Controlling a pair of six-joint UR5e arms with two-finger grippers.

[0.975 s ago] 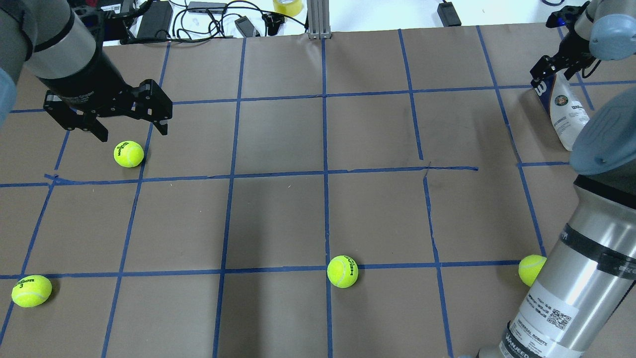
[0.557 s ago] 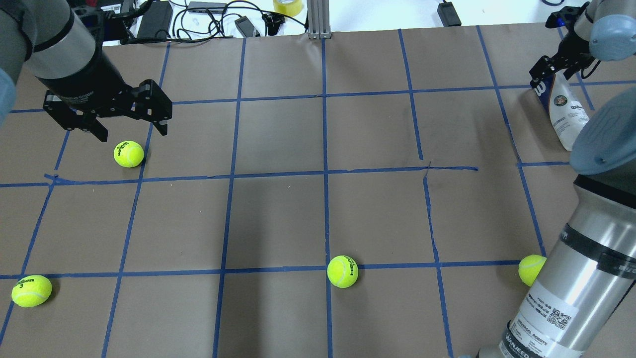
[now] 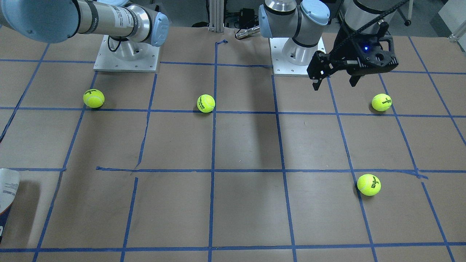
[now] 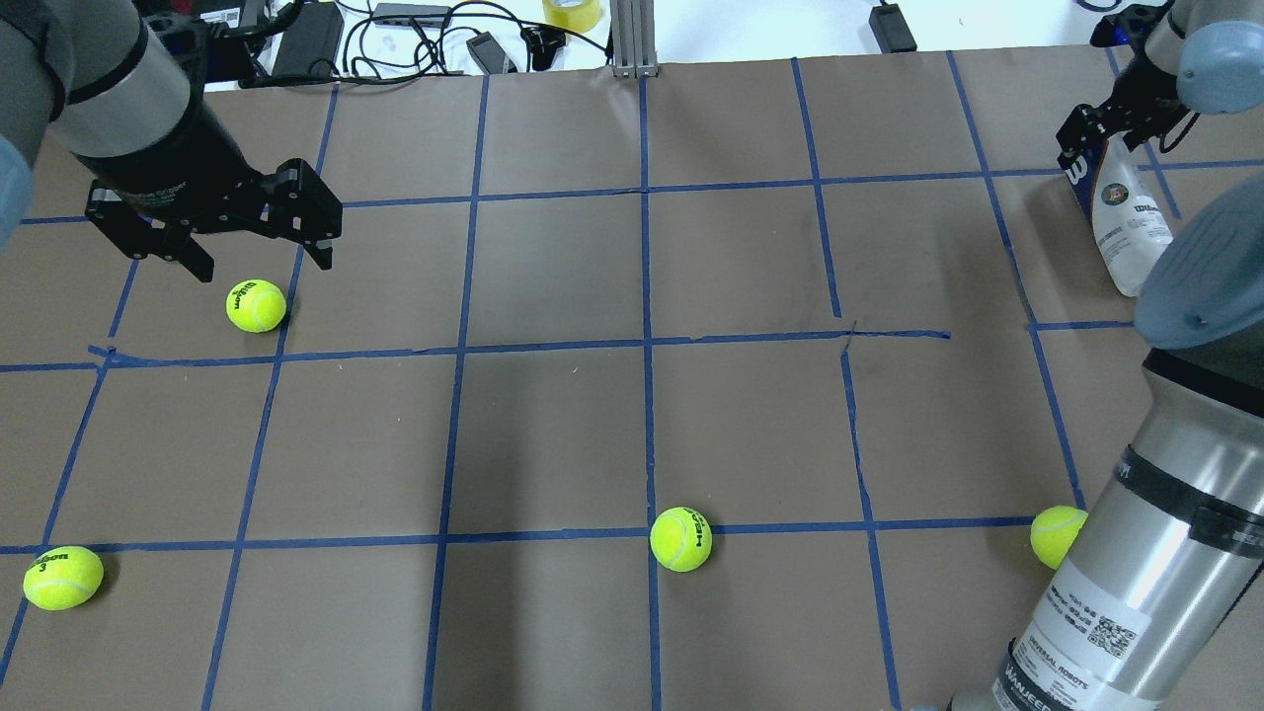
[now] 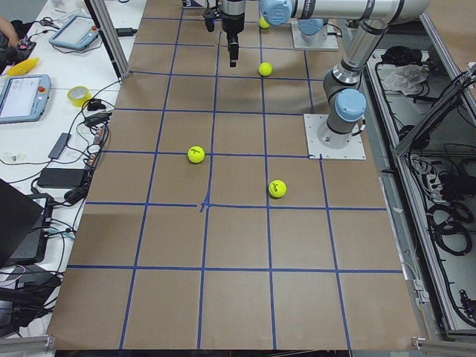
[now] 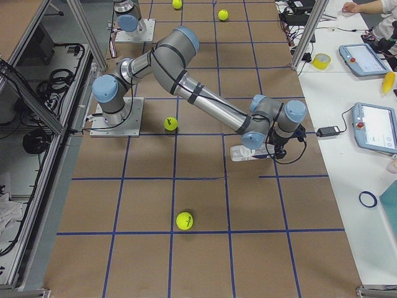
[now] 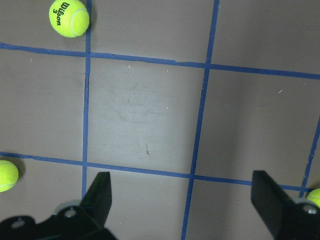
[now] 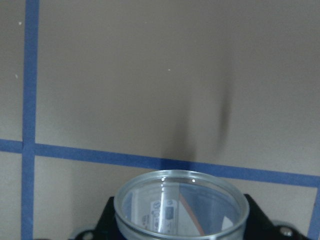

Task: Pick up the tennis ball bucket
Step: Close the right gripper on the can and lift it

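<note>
The tennis ball bucket (image 4: 1129, 222) is a clear can with a white and navy label, at the far right of the overhead view. My right gripper (image 4: 1082, 148) is shut on its navy end and holds it tilted. In the right wrist view the can's open rim (image 8: 181, 205) sits between my fingers. The can's lower end shows at the front view's left edge (image 3: 7, 196). Whether it touches the table I cannot tell. My left gripper (image 4: 265, 265) is open and empty, hovering high up, roughly over a loose tennis ball (image 4: 256, 305).
Other loose tennis balls lie at the near left (image 4: 62, 578), near the middle (image 4: 680, 539) and beside my right arm's base (image 4: 1055, 535). Cables, a power brick and a tape roll (image 4: 572, 12) lie beyond the table's far edge.
My right gripper and the can have shifted slightly up and to the right in the overhead view. The left arm and the balls have not moved.
</note>
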